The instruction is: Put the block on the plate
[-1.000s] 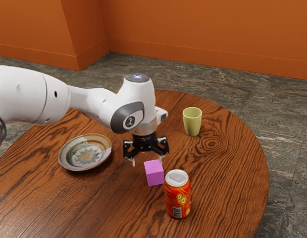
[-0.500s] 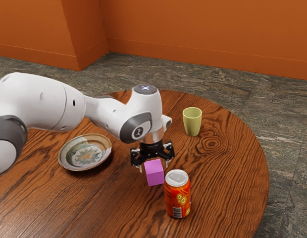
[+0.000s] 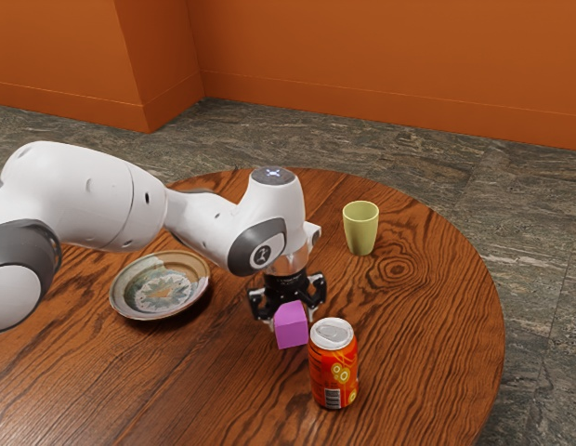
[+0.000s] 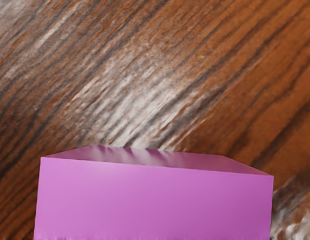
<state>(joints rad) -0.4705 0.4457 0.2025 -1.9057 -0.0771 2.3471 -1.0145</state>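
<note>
On our table point(image 3: 418, 353), the plate point(image 3: 163, 286) waits, bare. We judge 1 step done, the reach: our gripper point(image 3: 290, 317) is down at the block point(image 3: 291, 335), though we can't tell how open it is or whether it holds anything. The block sits near the can point(image 3: 333, 370), apart from the plate; lifting, carrying and placing, 3 steps, remain.

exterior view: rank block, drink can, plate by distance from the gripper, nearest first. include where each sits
1. Block: right at the gripper.
2. Drink can: just past the block, toward the exterior view's right and the camera.
3. Plate: off toward the exterior view's left.
</note>
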